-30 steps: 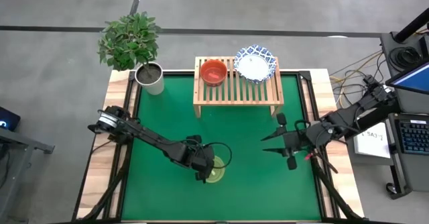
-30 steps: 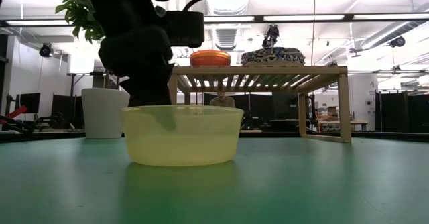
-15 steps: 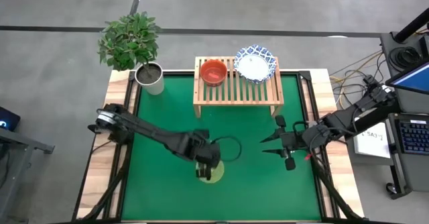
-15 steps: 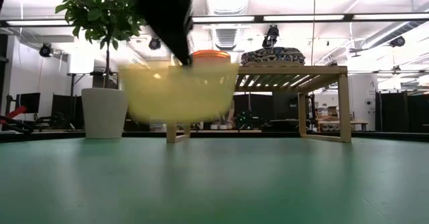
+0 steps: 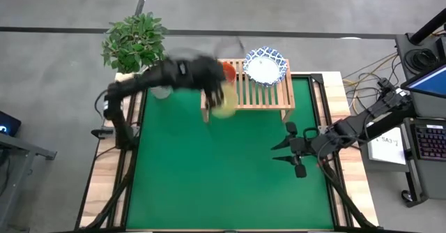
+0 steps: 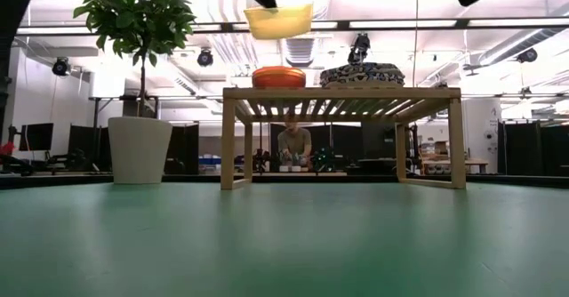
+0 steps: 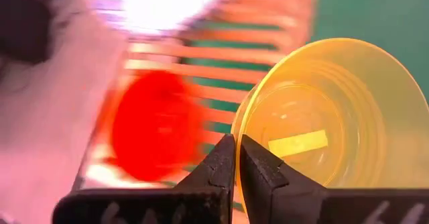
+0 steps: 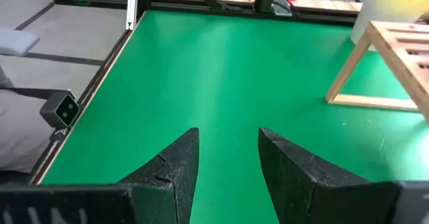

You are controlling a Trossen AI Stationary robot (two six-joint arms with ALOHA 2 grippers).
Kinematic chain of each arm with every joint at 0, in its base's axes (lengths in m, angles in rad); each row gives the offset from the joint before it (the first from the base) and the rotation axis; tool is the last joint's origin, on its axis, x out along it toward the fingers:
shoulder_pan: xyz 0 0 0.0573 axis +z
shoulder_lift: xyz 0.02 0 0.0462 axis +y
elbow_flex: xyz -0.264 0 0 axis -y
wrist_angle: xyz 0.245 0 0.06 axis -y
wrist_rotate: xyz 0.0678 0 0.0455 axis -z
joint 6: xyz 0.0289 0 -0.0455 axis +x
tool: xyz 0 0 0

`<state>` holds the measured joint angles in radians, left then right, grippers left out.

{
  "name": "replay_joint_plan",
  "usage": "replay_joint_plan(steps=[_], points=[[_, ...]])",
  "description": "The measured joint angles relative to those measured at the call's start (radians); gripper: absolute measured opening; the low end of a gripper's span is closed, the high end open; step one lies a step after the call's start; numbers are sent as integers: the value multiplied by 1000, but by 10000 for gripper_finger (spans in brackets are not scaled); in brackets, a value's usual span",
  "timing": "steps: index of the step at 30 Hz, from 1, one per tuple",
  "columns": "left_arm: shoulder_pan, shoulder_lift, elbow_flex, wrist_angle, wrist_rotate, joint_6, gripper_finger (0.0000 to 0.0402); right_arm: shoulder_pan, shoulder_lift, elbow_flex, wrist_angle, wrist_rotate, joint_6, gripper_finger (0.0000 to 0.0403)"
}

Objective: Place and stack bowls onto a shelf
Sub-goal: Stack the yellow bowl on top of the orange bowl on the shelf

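My left gripper is shut on a yellow-green plastic bowl and holds it high over the near left part of the light-wood shelf. In the low view the bowl hangs above the shelf top. A red bowl and a white bowl with a blue patterned rim sit on the shelf slats. My right gripper waits open above the mat on the right, apart from everything. My left gripper pinches the yellow-green bowl's rim between its two fingers, one finger inside the bowl and one outside. The bowl is lifted clear, above the shelf, and sits nearly upright in the low view.
A potted plant in a grey pot stands at the far left corner, close to the left arm. Green mat spreads in front of the shelf. A person sits in the room beyond the table.
My left gripper, shut on the yellow-green bowl, has lifted it off the mat near the table's near edge and swung it fast up and toward the far edge, over the shelf's near left part. The right arm has kept still.
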<state>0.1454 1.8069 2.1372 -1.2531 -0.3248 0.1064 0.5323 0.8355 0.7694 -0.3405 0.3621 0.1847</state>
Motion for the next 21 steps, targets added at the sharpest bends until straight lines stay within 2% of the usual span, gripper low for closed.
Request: replay_joint_plan(steps=[4, 9, 13, 21], points=[[206, 11, 132, 0, 12, -35, 0, 0, 5, -9, 1, 0, 26, 144], [400, 33, 175, 6, 232, -76, 0, 0, 5, -22, 0, 0, 49, 144], [456, 50, 172, 19, 257, -97, 0, 0, 5, -23, 1, 0, 50, 144], [455, 93, 159, 19, 260, -101, 0, 0, 5, -24, 1, 0, 50, 144]])
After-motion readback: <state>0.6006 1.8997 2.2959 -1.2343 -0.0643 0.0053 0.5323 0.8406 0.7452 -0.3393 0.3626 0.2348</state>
